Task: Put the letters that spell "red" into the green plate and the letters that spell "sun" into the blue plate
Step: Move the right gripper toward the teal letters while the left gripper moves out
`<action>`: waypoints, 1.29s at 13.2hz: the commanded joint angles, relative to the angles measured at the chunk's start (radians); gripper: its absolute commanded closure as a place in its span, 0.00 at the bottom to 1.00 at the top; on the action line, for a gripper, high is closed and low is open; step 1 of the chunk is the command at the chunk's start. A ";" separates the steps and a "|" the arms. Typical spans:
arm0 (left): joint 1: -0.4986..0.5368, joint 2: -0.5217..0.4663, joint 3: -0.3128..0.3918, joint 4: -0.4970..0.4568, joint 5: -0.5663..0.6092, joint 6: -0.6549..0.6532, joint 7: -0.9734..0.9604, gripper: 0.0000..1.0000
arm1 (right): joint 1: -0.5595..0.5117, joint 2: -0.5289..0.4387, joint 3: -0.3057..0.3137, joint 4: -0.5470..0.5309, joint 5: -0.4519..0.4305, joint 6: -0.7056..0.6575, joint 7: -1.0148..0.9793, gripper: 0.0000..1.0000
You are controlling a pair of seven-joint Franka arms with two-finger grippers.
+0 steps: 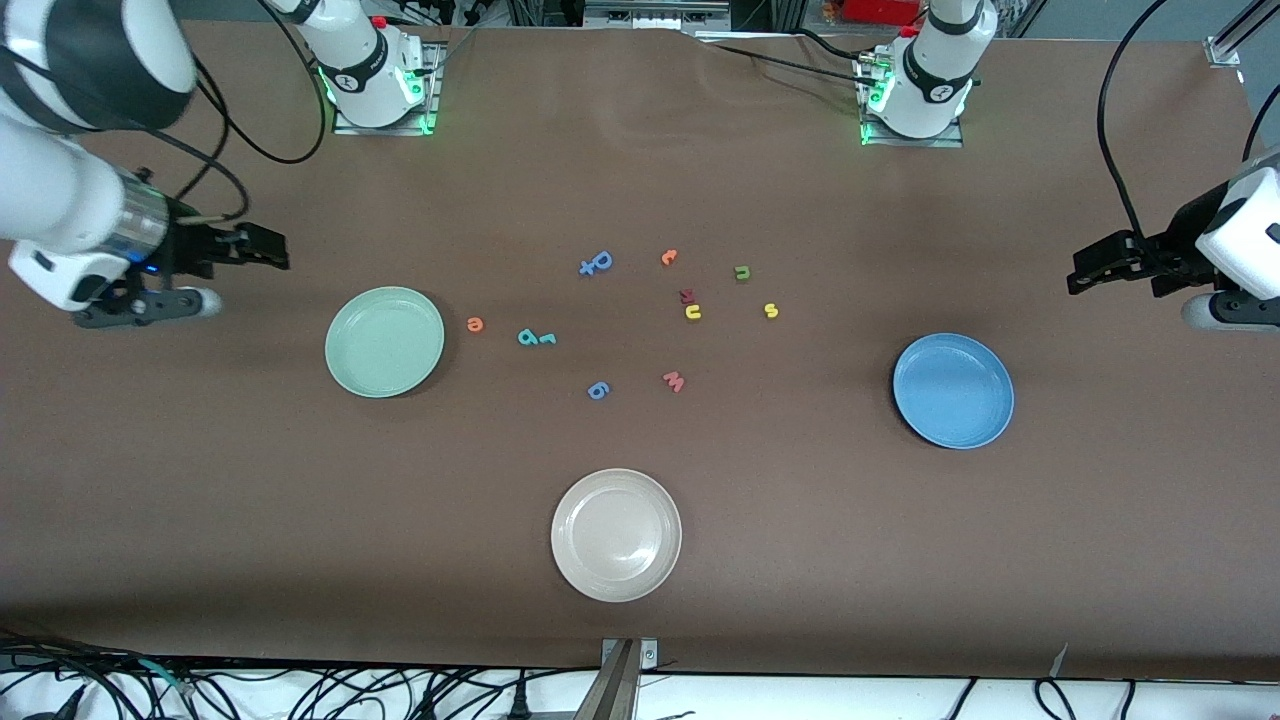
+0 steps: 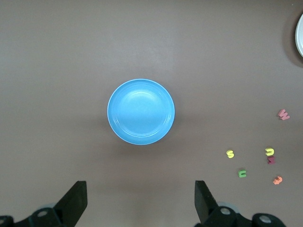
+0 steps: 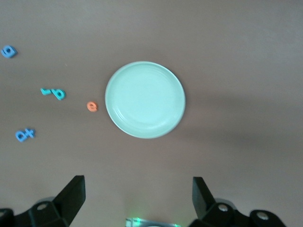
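Foam letters all lie loose on the brown counter [image 1: 200, 480]; all three plates are empty. My right tool [image 1: 262, 248] and left tool [image 1: 1090, 268] hang spread wide, holding nothing. I would start with the round orange "e" [image 1: 475, 324], just beside the pale green plate [image 1: 384, 341], pinching squarely. The yellow "u" [image 1: 692, 313] touches a dark red letter [image 1: 687, 296]; approach it carefully.

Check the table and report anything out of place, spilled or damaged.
Nothing stands out. The green plate, blue plate and white plate sit flat and empty; the foam letters lie loose between them. Both hands, left and right, wait open.
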 commanded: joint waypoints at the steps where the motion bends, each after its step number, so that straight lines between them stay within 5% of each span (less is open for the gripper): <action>1: 0.001 0.003 0.000 0.011 0.006 -0.001 0.010 0.00 | 0.112 0.064 -0.003 0.014 0.011 0.093 0.172 0.00; 6: -0.022 0.111 -0.002 0.017 -0.017 0.001 -0.001 0.00 | 0.317 0.207 -0.006 0.014 -0.002 0.318 0.737 0.01; 9: -0.112 0.142 -0.003 -0.019 -0.034 -0.002 -0.022 0.00 | 0.333 0.274 -0.009 0.002 -0.005 0.360 1.194 0.02; 11: -0.143 0.156 -0.011 -0.067 -0.115 0.040 -0.076 0.00 | 0.350 0.291 -0.009 -0.002 -0.016 0.389 1.312 0.02; 13: -0.162 0.138 -0.047 -0.157 -0.126 0.128 -0.143 0.00 | 0.365 0.295 -0.011 -0.047 -0.035 0.460 1.442 0.02; 17: -0.160 0.061 -0.211 -0.502 -0.123 0.549 -0.373 0.00 | 0.442 0.279 -0.008 -0.289 -0.070 0.815 1.665 0.02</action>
